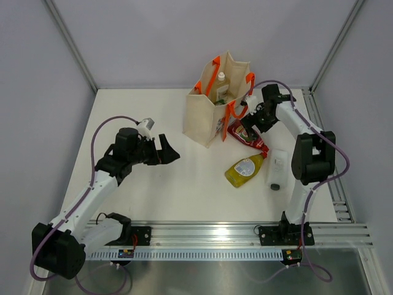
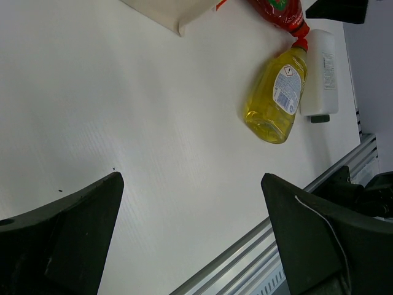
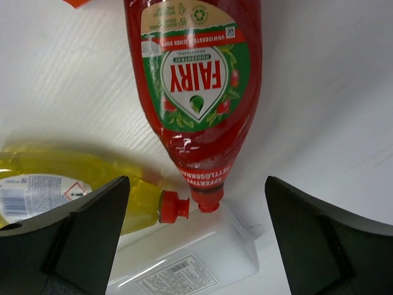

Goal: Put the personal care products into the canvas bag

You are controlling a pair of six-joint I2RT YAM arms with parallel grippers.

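Here is what could go wrong. The right gripper (image 1: 252, 121) hangs over the red bottle (image 3: 196, 92). The bottle lies flat on the surface (image 1: 153, 203), just beside the canvas bag (image 1: 206, 117), which stands near the far edge. The red bottle is round and shiny, so I think it may slip or roll when the fingers squeeze it. Its cap lies very near the cap of the yellow bottle (image 1: 244, 170) and the end of the white bottle (image 1: 277, 167). A finger coming down there could bump those two and push them toward the right edge. An orange handle (image 1: 233, 110) of the bag also hangs close to the gripper. It might catch on it and pull the bag over. A bottle with a white cap (image 1: 221, 78) already pokes up inside the bag, so a tip could spill it out.

The right arm reaches far out from the near edge, bent at the elbow, with its wrist pointing down. Its gripper is spread wide and holds nothing.

The left arm reaches toward the middle of the surface. The left gripper (image 1: 167, 150) is above the surface, spread wide, and holds nothing. It points toward the bottles but is well apart from them.
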